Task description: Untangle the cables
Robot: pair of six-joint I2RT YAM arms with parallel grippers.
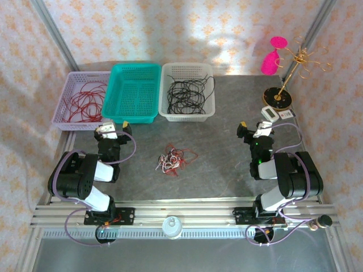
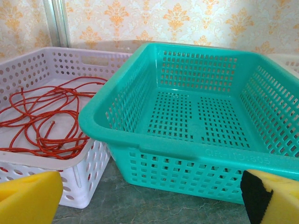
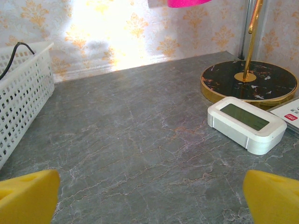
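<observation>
A small clump of red and white cables [image 1: 173, 159] lies on the grey table between the two arms. Loose red cables [image 1: 85, 102] [image 2: 44, 119] lie in the lilac basket [image 1: 63, 107] [image 2: 88, 58]. Black cables [image 1: 189, 93] lie in the white basket [image 1: 165, 109] [image 3: 23, 93]. My left gripper [image 1: 113, 126] [image 2: 152, 198] is open, low over the table in front of the teal basket [image 1: 142, 72] [image 2: 187, 154], nothing between its yellow pads [image 2: 28, 198]. My right gripper [image 1: 253, 127] [image 3: 152, 198] is open over bare table, right of the clump.
The teal basket holds nothing. A gold stand on a black round base [image 1: 278, 97] [image 3: 250, 81] stands at the back right with a pink object [image 1: 272, 56] at its left. A white digital timer [image 1: 269, 114] [image 3: 245, 123] lies beside the base, close to my right gripper.
</observation>
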